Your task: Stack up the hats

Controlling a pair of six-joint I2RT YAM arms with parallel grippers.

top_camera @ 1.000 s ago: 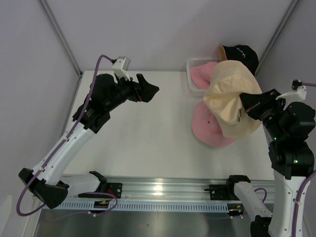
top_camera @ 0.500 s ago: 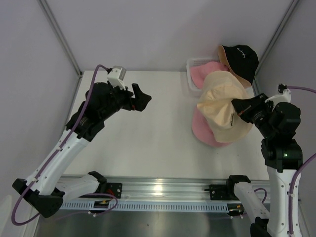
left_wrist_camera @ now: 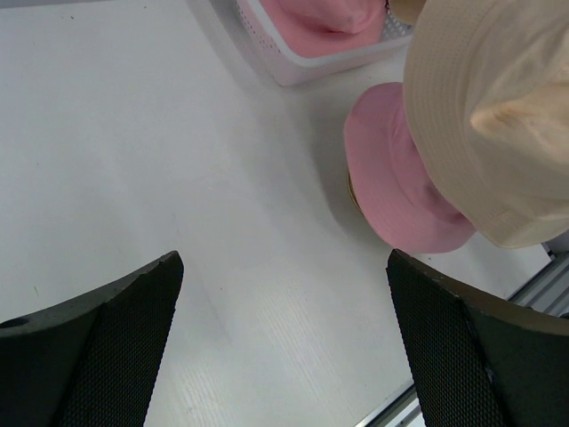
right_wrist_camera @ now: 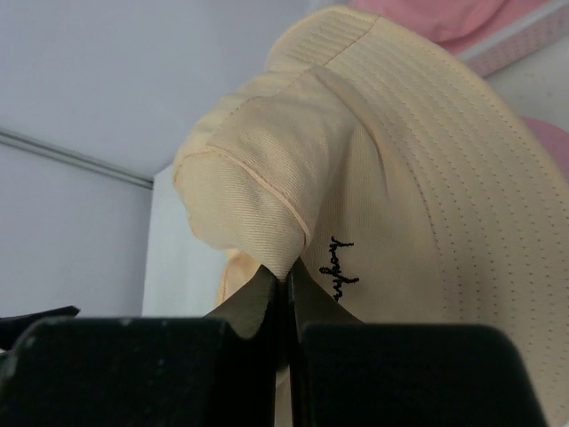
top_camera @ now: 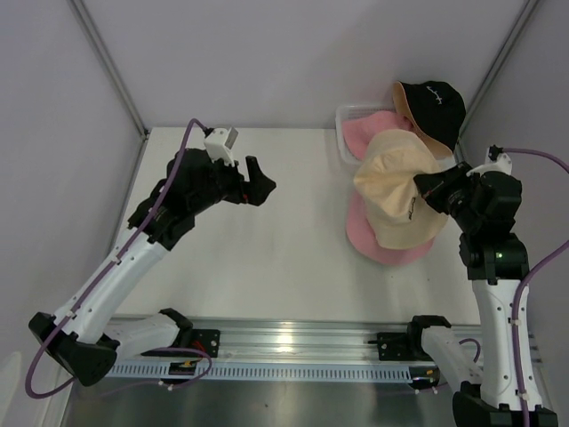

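Cream hat, soft woven fabric with rows of brim stitching and small black script lettering, is hanging crumpled from the right fingers, which are pressing together on a fold of its crown. It is sitting over a pink hat that is lying rounded and floppy on the white surface, and it is covering most of that hat from above; whether the two are touching cannot be told. A second pink hat is lying in a clear bin with a perforated wall at the back right, just behind the pair. A black hat with small white lettering and a tan brim underside is sitting in the bin at its right end. Left fingers, black with textured pads, are standing spread wide and holding nothing, hovering over the bare surface well apart from the hats. Compared with a second ago, the cream hat is looking smaller and lower, having shifted left so it is lying more squarely over the pink one, and the right arm is reaching further in. The left fingers are sitting slightly nearer and lower in the top view than before.
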